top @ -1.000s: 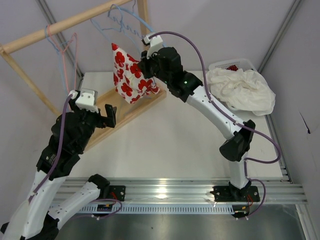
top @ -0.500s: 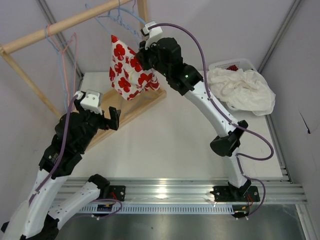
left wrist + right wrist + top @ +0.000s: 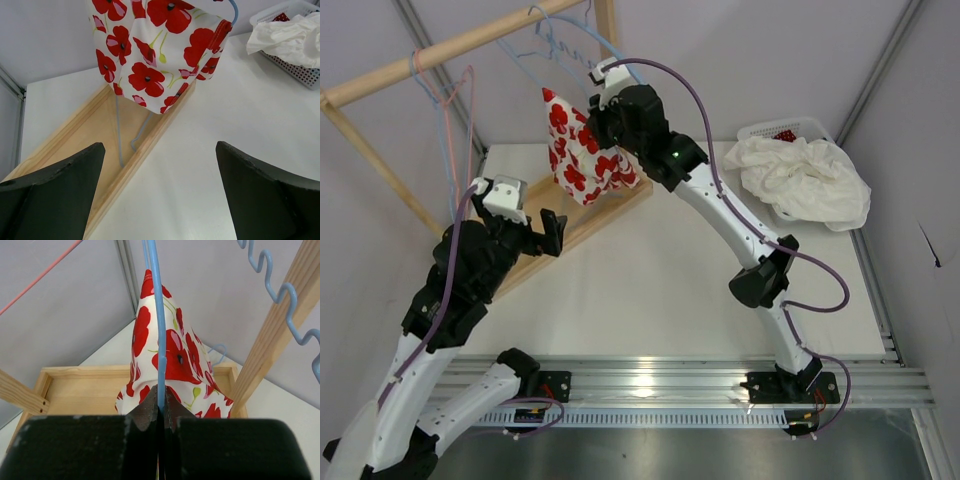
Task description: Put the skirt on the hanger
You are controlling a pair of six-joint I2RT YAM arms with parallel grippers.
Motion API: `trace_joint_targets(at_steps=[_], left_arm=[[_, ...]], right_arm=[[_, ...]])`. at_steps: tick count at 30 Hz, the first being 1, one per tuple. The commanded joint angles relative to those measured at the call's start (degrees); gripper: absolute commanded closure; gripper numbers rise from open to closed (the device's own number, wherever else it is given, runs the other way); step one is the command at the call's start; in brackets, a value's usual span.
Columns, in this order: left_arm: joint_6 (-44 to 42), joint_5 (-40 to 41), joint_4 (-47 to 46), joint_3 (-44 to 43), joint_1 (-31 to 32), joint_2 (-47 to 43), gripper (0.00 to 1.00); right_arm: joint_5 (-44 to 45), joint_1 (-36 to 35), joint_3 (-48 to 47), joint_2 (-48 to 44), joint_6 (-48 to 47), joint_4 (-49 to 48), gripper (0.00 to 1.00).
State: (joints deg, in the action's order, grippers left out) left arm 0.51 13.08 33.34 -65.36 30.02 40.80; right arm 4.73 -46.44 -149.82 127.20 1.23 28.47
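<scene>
The skirt [image 3: 578, 148] is white with red poppies and hangs draped on a blue wire hanger [image 3: 558, 40] under the wooden rail. It also shows in the left wrist view [image 3: 152, 50] and the right wrist view [image 3: 172, 365]. My right gripper [image 3: 161, 407] is shut on the blue hanger wire [image 3: 155, 305], just above the skirt; in the top view it [image 3: 603, 120] sits against the skirt's upper right. My left gripper [image 3: 538, 232] is open and empty, high over the table, in front of the skirt and the wooden rack base [image 3: 75, 145].
A wooden rack [image 3: 440, 50] with pink and blue hangers [image 3: 445, 100] stands at the back left. A white basket [image 3: 785, 132] with a crumpled white cloth [image 3: 805, 180] stands at the back right. Another blue wavy hanger [image 3: 280, 290] hangs by the wooden post [image 3: 270, 340].
My right arm has moved left along the rail with the hanger and skirt. My left gripper has shifted a little right, toward the skirt.
</scene>
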Motion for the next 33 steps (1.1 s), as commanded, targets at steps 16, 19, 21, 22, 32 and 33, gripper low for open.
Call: trace_joint_targets(at_steps=[16, 19, 21, 22, 32, 33], left_arm=[[-0.3, -0.9, -2.4, -1.5, -0.3, -0.9, 0.0], [-0.3, -1.6, -2.3, -1.6, -0.3, -1.2, 0.0], [-0.3, -1.6, -2.1, -1.4, -0.3, -1.4, 0.0], [-1.8, -1.6, -2.0, -1.3, -0.2, -1.6, 0.0], [-2.3, -1.2, -2.8, -0.2, -0.3, -2.3, 0.0], [-2.4, -1.3, -2.9, 0.1, -0.3, -2.4, 0.01]], right_arm=[[1.8, 0.0, -6.9, 5.1, 0.1, -14.3, 1.0], [2.6, 0.0, -6.8, 6.0, -0.1, -14.8, 1.0], [2.9, 0.0, -6.8, 6.4, -0.1, -14.9, 1.0], [3.3, 0.0, -6.7, 6.5, -0.1, -14.9, 1.0], [4.5, -0.4, -5.8, 6.9, -0.3, -14.1, 1.0], [4.6, -0.5, -5.7, 7.1, -0.2, -14.8, 1.0]])
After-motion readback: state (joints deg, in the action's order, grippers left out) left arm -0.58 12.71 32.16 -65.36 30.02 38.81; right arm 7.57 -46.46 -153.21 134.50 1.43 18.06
